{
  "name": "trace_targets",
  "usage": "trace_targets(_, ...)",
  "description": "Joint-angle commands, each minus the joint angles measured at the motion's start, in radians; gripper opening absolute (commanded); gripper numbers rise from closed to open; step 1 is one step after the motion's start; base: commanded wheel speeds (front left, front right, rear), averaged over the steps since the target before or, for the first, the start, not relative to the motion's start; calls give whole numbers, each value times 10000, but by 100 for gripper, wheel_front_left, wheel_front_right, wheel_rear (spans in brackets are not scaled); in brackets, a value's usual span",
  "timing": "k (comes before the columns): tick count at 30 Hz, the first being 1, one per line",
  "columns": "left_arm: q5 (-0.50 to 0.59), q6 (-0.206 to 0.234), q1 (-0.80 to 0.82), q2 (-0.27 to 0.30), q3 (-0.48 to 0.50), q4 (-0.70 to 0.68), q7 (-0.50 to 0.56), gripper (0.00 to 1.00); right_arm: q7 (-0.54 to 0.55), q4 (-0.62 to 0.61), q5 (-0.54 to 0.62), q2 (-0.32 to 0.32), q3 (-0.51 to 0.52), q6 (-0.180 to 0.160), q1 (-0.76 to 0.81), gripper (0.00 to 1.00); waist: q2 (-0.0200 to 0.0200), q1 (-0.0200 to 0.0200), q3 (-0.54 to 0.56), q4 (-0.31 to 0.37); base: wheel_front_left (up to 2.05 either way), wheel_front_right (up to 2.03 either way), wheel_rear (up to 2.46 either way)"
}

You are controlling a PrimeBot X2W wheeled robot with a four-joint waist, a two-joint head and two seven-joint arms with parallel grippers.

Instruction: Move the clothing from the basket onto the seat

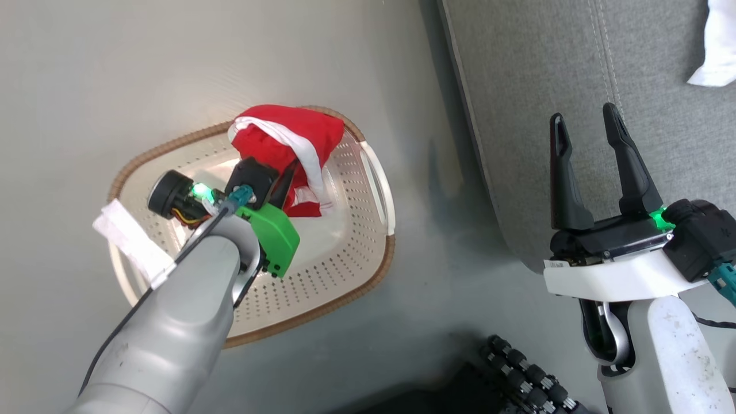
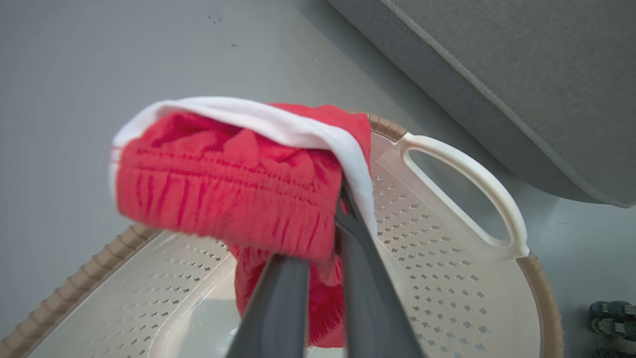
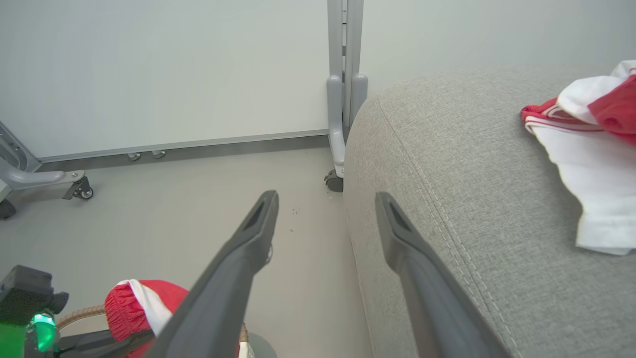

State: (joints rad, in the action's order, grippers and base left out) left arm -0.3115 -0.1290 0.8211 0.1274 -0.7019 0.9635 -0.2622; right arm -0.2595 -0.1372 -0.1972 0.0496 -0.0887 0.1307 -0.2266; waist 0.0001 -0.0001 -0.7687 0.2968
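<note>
Grey floor, and the left gripper is clamped shut on the red garment at twelve o'clock over the basket, so lift clear before swinging to the seat at three o'clock; right gripper gapes empty.

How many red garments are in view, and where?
2. One garment is clamped in the left gripper over the basket; the other garment lies on the seat. Folds could hide more.
</note>
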Motion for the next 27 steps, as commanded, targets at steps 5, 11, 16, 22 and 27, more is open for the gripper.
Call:
trace_targets(5,12,56,-1128,271,298,-1614,-33,0,285,17,199,21,205,1,415,100,-1,1,1710,-923,0,0,0)
trace_targets(11,-40,271,-2211,394,800,-3379,-35,0,689,-175,412,22,429,1,841,100,-1,1,2685,-1323,0,0,0)
trace_targets(16,-35,408,-2977,424,1249,-4809,-32,0,1065,-422,535,21,611,1,1215,100,-1,1,3392,-1661,0,0,0)
trace_targets(22,52,545,-3609,412,1844,-6339,-34,0,1514,-695,688,22,706,1,1601,100,-1,1,4215,-1972,0,0,0)
trace_targets(27,91,696,-4020,250,2489,-7539,-35,0,1825,-797,666,78,682,1,1942,100,-1,1,4964,-2148,0,0,0)
